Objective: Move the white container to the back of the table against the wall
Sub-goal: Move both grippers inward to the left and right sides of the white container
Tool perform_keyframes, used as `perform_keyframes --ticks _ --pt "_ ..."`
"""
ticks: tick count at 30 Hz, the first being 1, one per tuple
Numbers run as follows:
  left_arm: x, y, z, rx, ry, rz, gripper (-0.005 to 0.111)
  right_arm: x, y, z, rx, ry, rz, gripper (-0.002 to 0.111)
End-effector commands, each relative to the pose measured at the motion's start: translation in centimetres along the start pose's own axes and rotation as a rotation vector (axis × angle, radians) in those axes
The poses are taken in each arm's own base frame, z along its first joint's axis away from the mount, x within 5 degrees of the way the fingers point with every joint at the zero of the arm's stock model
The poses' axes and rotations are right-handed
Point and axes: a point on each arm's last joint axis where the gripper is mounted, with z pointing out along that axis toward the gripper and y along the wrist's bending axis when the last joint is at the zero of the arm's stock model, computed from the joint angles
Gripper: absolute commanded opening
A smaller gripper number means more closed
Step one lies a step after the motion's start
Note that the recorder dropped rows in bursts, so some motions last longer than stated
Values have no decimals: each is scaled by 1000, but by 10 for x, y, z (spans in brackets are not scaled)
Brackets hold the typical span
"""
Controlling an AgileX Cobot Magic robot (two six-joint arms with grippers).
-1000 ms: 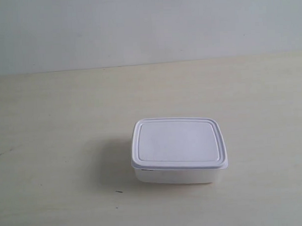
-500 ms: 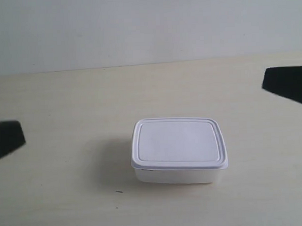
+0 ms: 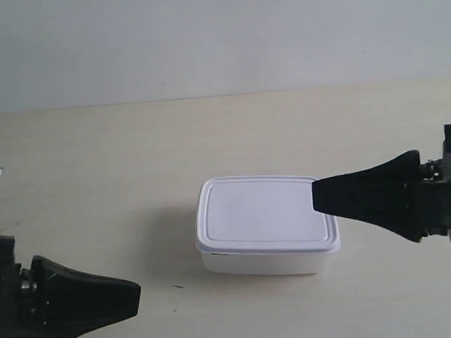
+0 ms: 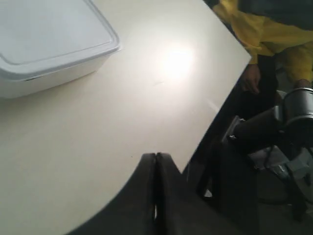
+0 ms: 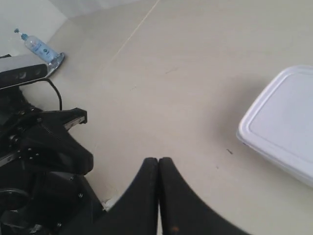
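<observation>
On the table (image 3: 99,166), at about mid-depth, sits the white container (image 3: 260,216) with its lid seated and one long side facing the exterior camera. It stands well apart from the wall (image 3: 206,36), with a broad band of tabletop between its rear edge and the line where table meets wall. A tiny dark speck (image 3: 178,286) lies on the surface near the container's front corner, toward the exterior view's left.

Noted of the arm at the exterior view's left (image 3: 67,304): it is low in the frame, its dark wedge-shaped tip directed toward the container and clear of it. Noted of the arm at the exterior view's right (image 3: 389,197): its pointed tip overlaps the lid's corner in the picture. Contact or clearance cannot be determined from this angle.

Its wrist view shows the left gripper (image 4: 155,156) with fingers pressed flat together on nothing, above the table near its edge. The container lies ahead, untouched. Beyond the edge are a person in a yellow garment (image 4: 266,34) and dark arm hardware (image 4: 264,132).

Its wrist view shows the right gripper (image 5: 158,160) likewise closed finger against finger, holding nothing, with the container ahead and apart. A water bottle (image 5: 38,47), a grey camera unit (image 5: 22,72) and black machinery (image 5: 44,147) show at the view's left.
</observation>
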Motion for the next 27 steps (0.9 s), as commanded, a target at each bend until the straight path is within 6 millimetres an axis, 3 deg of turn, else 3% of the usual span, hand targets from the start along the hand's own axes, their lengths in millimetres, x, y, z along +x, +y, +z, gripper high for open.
perform_keyframes --ticks 1,7,14,21,27 --pt "-2 16 13 -88 22 -53 0 0 -7 9 4 37 20 0" --pt "7 33 36 -147 122 -132 0 7 -33 20 132 52 137 0" --pt "20 24 70 -189 199 -71 0 33 -54 28 199 133 240 0" --pt "16 11 98 -259 203 51 0 51 -67 25 309 143 262 0" --pt "12 22 116 -346 215 74 0 64 -72 23 348 166 262 0"
